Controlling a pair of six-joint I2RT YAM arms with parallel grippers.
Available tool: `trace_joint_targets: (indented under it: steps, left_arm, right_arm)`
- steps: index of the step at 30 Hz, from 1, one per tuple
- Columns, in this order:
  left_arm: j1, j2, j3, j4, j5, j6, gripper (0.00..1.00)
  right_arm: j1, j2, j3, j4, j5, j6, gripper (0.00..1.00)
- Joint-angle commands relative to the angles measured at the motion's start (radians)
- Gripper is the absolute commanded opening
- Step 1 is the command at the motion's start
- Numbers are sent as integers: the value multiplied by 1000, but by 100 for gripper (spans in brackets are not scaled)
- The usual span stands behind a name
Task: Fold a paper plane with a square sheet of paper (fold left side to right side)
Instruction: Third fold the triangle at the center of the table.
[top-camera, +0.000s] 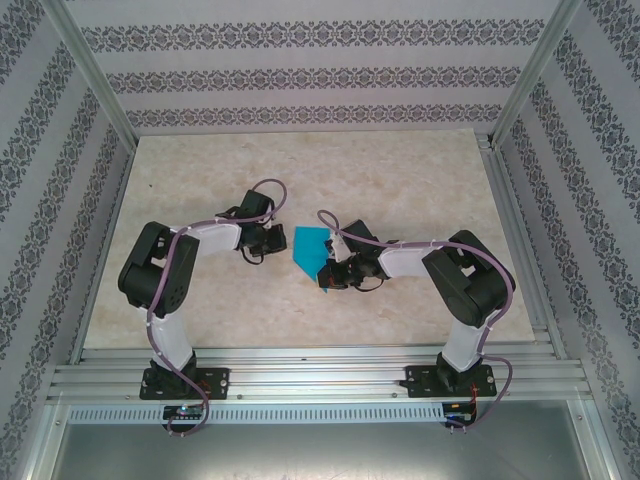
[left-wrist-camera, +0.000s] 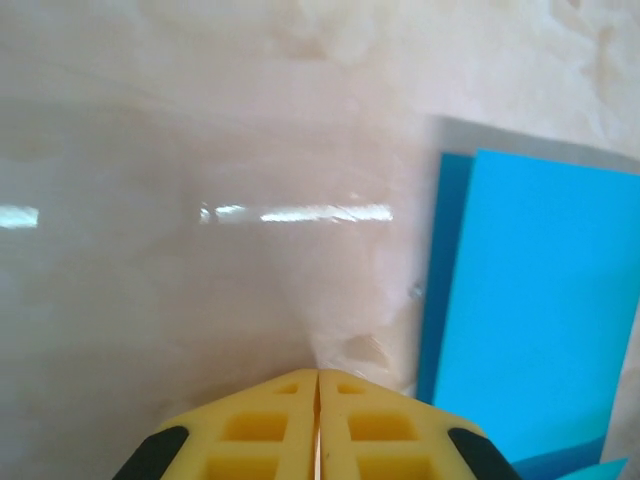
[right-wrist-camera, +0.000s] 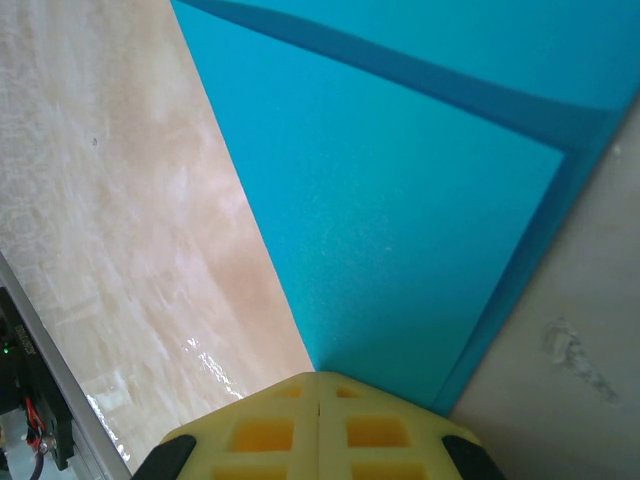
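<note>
The cyan-blue sheet of paper (top-camera: 310, 248) lies flat on the table between my two grippers, folded into overlapping layers with a darker strip along one edge. In the left wrist view the paper (left-wrist-camera: 535, 310) is to the right of my left gripper (left-wrist-camera: 318, 376), which is slightly open with nothing in it and stands apart from the paper's edge. My left gripper (top-camera: 284, 242) sits just left of the sheet. My right gripper (right-wrist-camera: 318, 378) is shut, its tips on the narrow near end of the paper (right-wrist-camera: 400, 230). It comes in from the lower right (top-camera: 323, 270).
The table (top-camera: 200, 180) is pale marbled beige, with patterned walls on three sides and metal rails (top-camera: 320, 370) along the near edge. A black part with wires (right-wrist-camera: 25, 390) shows at the left of the right wrist view.
</note>
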Motion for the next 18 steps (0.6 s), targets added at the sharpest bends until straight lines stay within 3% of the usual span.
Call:
trace_joint_targets:
  steps: [1, 6, 10, 18]
  left_arm:
    - [45, -73, -36, -9, -81, 45, 11]
    - [11, -187, -94, 88, 98, 22, 11]
    - [-50, -162, -103, 148, 219, -11, 11]
    - [-141, -42, -62, 137, 204, 0, 10]
  right_arm:
    - [15, 67, -43, -179, 93, -16, 0]
    - [16, 66, -32, -181, 94, -17, 1]
    - [16, 64, -28, -179, 96, -11, 1]
    - [15, 48, -20, -165, 100, 9, 1]
